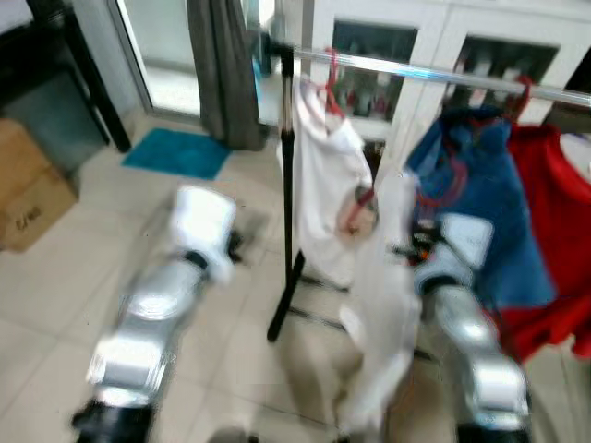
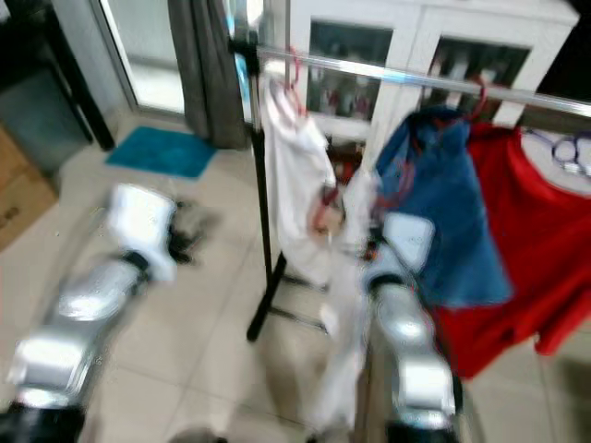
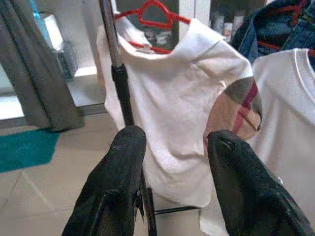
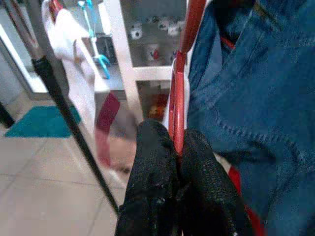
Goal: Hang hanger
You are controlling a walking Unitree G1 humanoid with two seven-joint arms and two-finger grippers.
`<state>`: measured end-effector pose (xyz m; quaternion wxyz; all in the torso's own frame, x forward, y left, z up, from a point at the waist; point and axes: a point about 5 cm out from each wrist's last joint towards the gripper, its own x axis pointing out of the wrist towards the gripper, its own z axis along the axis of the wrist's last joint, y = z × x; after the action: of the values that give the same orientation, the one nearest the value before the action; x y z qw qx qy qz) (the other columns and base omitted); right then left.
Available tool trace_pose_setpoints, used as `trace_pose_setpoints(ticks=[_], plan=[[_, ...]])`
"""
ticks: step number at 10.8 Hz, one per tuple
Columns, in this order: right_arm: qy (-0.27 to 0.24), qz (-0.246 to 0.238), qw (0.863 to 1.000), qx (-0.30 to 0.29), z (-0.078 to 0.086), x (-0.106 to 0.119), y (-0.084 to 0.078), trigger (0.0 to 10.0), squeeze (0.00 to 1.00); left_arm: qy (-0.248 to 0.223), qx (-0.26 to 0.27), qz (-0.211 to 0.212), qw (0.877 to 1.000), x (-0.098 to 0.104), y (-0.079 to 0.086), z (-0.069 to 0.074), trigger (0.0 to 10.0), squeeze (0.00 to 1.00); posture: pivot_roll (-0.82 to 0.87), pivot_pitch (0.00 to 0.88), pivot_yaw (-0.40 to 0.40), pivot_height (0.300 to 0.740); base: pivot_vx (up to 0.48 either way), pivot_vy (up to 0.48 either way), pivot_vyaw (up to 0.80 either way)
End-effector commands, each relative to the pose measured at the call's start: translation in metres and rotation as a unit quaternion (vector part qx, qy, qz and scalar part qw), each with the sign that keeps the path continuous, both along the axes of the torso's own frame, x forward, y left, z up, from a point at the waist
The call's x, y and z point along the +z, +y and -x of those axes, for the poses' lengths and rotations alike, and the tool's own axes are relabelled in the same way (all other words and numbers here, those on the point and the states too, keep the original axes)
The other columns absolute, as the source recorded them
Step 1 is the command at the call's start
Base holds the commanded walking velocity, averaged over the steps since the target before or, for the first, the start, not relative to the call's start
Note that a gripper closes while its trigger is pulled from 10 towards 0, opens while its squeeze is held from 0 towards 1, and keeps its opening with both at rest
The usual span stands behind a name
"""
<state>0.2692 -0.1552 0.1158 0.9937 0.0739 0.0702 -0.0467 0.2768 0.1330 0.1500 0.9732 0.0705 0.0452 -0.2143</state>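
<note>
The right gripper (image 4: 176, 147) has its jaws clamped on the thin red plastic hanger (image 4: 178, 103), which rises between them toward the top centre of the right wrist view; a white garment (image 1: 388, 314) hangs from it at lower centre of the left eye view, so the grip is probably taken low on the hanger to leave its hook free for the rail. The chrome clothes rail (image 1: 416, 70) crosses the upper right of that view, above the hanger and not yet reached; it already carries a white shirt on a red hanger (image 1: 328, 185), a blue denim jacket (image 1: 480, 203) and a red garment (image 1: 554, 240). The left gripper (image 3: 174, 162), jaws apart and holding nothing, faces the black upright stand pole (image 3: 125, 98).
</note>
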Motion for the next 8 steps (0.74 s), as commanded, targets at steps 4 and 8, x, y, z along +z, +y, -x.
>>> trace_pose_setpoints(ticks=[4,8], plan=[[-0.047,0.003,0.999,0.016,-0.0100,0.0228,0.0092,10.0,0.00,-0.017,0.005,-0.014,1.000,0.0077,0.0073,-0.0040,10.0,0.12,0.09,0.055,-0.010,0.740,0.325,0.000,0.00],[-0.041,0.004,0.999,0.002,-0.0139,0.0219,0.0036,10.0,0.00,-0.023,-0.015,-0.024,0.999,0.0105,0.0047,-0.0060,10.0,0.12,0.09,0.044,-0.006,0.740,0.326,0.000,-0.38]])
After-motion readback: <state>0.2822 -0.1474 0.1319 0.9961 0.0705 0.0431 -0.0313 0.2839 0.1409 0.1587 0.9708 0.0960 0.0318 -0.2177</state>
